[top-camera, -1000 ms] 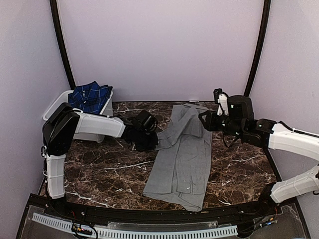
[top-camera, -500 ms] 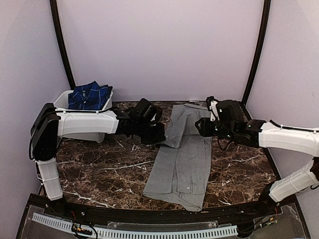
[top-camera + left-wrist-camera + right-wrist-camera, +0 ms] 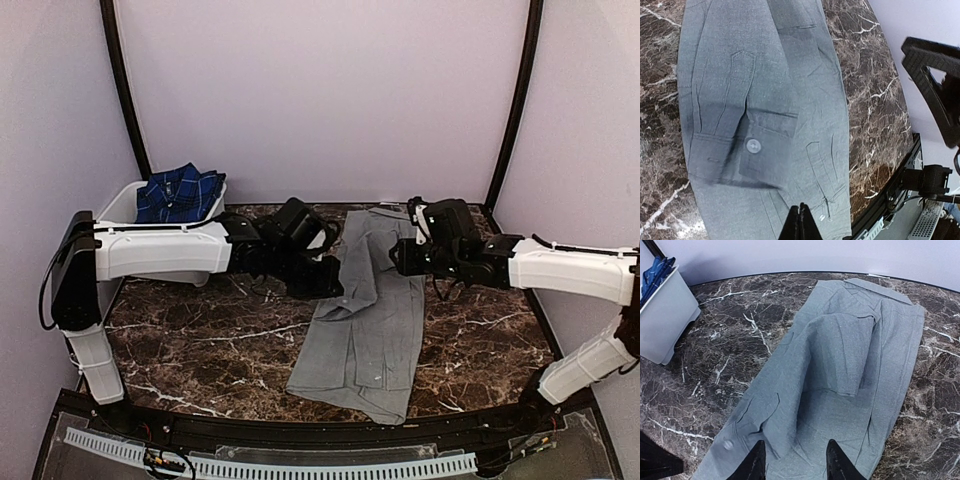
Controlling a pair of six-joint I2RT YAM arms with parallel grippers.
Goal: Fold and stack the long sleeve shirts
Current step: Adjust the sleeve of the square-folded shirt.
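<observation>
grey shirt [image 3: 372, 325] lies lengthwise down mid-frame. left gripper [image 3: 800, 215] looks pinched on its sleeve [image 3: 747, 145] at the left edge, body to its right; right gripper [image 3: 795, 462] is partly open over the right edge.

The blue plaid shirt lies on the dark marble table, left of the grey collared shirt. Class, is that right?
No. The blue plaid shirt sits in the white plastic tub, left of the grey collared shirt; the top external view shows it.

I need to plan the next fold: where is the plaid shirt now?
In the top view the plaid shirt lies in the white tub at the far left of the table, apart from the grey shirt.
</observation>
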